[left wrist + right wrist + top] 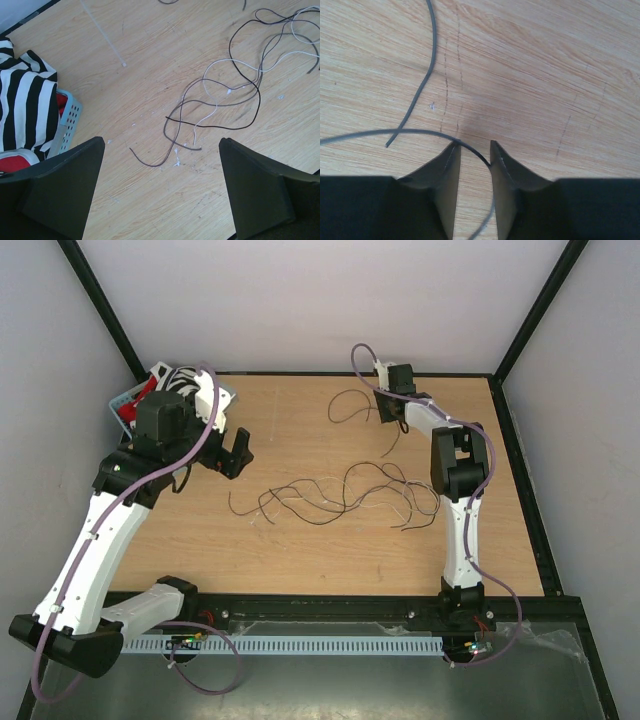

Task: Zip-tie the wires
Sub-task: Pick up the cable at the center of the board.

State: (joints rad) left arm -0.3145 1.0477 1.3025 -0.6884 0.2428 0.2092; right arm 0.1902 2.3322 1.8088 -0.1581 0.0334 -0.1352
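Below, in the right wrist view, the right gripper (474, 145) is seen nearly closed: only a narrow strip of wood shows between its fingers (445, 175). One dark strand of the wires (410, 132) is threaded across the fingertips and down through that gap, lying against the inner edge of one finger. The gap is wider than the strand, so nothing is clamped. A second dark strand is curled on the wood just beyond the tips.

The left gripper (160, 142) is held spread wide and empty — nothing is touched by either finger. It is poised above the table (300, 560), with the near end of the tangle lying below and beyond its fingertips.

From above, the main tangle of wires (340, 495) is spread across the middle of the table between the two arms, dark strands mixed with a few pale ones. A separate dark loop lies further back, beside the right gripper (392, 418). The left gripper (237, 452) is seen near the far left corner, close to a pale blue basket (67, 122) holding a black-and-white striped cloth (25, 100). A thin, pale strip (105, 35) lies on the wood to the right of the basket — what it is cannot be told.
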